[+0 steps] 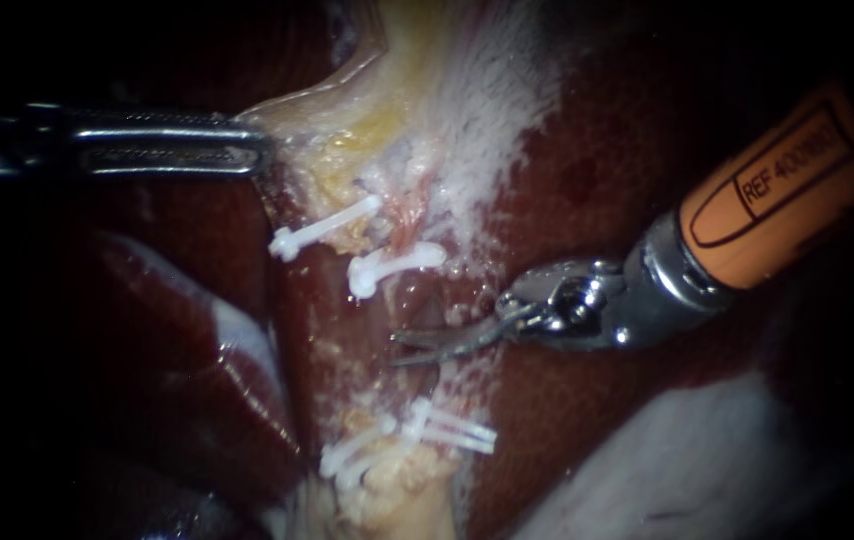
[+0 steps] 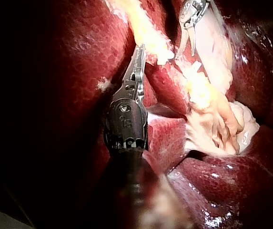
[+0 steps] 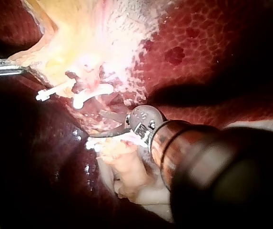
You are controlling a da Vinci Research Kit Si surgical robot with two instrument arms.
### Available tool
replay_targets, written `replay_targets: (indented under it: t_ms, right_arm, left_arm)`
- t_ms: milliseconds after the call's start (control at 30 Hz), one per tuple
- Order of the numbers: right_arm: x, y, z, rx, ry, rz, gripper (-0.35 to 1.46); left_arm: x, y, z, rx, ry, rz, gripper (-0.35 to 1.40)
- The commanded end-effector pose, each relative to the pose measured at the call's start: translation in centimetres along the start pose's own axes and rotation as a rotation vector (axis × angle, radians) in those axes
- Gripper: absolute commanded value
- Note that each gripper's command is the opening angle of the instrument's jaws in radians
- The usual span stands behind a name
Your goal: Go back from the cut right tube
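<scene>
Right tool [image 1: 397, 348] has its blades slightly apart, holding nothing, between upper clips [image 1: 397, 262] and lower clips [image 1: 447, 432] — my left tool [image 1: 252, 150] pinches yellow tissue [image 1: 347, 130].

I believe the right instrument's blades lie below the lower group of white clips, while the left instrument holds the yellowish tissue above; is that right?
Not quite. In the endoscope view the blades of the right instrument lie between the upper clips and the lower group of clips, not below it. The left instrument does hold the yellowish tissue above.
</scene>
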Motion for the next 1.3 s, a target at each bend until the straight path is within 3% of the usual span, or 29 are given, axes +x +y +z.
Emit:
replay_targets:
  t_ms: [33,267,433,633,733,1000,1300]
  right_arm:
    - [-0.01,0.01,-0.03,-0.013,0.006,-0.018,0.84]
    - [0.01,0.11,-0.36,-0.083,0.001,-0.236,1.11]
    - [0.11,0.15,-0.63,-0.133,-0.014,-0.398,1.23]
    - [0.26,0.14,-0.82,-0.196,-0.011,-0.561,1.43]
    - [0.31,0.12,-0.9,-0.213,-0.017,-0.633,1.43]
    - [0.39,0.09,-1.16,-0.251,-0.024,-0.706,1.43]
    - [0.36,0.06,-1.18,-0.246,-0.026,-0.704,1.43]
  left_arm:
    - [0.01,0.0,0.01,-0.001,0.0,0.001,-0.35]
    - [0.05,0.02,0.02,0.002,0.0,0.002,-0.35]
    - [0.06,0.02,0.02,0.002,-0.001,0.003,-0.35]
    - [0.06,0.02,0.01,0.002,-0.001,0.003,-0.35]
    - [0.06,0.02,0.01,0.002,-0.001,0.003,-0.35]
    - [0.09,0.03,0.02,0.001,-0.001,0.004,-0.35]
    - [0.19,0.04,0.1,0.007,-0.005,0.009,-0.35]
